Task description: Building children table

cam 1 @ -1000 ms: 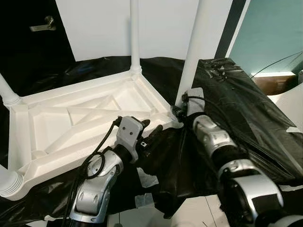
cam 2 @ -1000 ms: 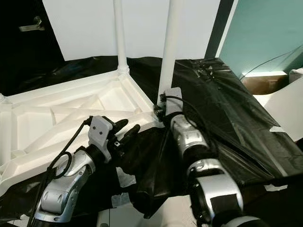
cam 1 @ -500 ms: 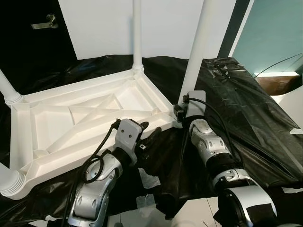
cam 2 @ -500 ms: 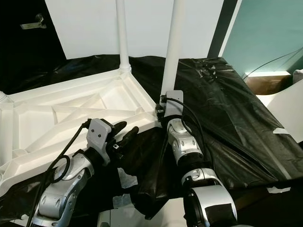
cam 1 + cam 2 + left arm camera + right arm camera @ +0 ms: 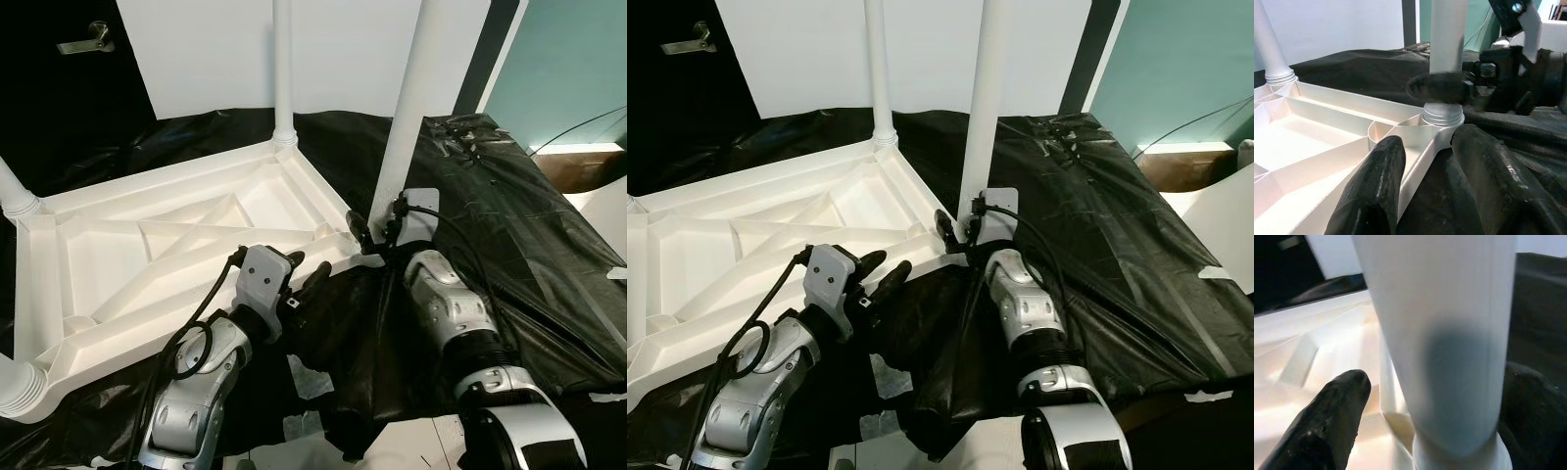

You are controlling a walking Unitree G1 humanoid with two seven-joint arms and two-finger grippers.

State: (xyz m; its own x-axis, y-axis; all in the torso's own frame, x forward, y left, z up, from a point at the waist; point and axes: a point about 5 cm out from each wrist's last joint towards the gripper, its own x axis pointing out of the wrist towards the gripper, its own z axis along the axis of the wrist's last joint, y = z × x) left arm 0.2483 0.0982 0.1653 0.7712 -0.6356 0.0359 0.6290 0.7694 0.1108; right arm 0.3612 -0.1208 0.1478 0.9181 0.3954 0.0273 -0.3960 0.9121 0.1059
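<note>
Left eye view: upside-down white children table (image 5: 176, 255) centre-left on black plastic sheet (image 5: 529, 255), legs pointing straight up, long axes vertical. Right hand (image 5: 377, 233) at near-right leg (image 5: 416, 98) base, centre frame.

Left wrist view: left hand (image 5: 1427, 181) released, fingers spread astride the corner rim.

Right wrist view: fingers (image 5: 1317, 416) either side of leg, around it, contact unclear. Probably light, stiff, slick plastic; best grabbed low near the threaded socket.

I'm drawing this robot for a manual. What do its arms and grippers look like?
Both arms are silver metal with rounded, segmented joints and black bands between them. The left gripper has a grey boxy wrist block, a looping black cable and two long black fingers. The right gripper has a pale flat wrist plate with a black cable.
</note>
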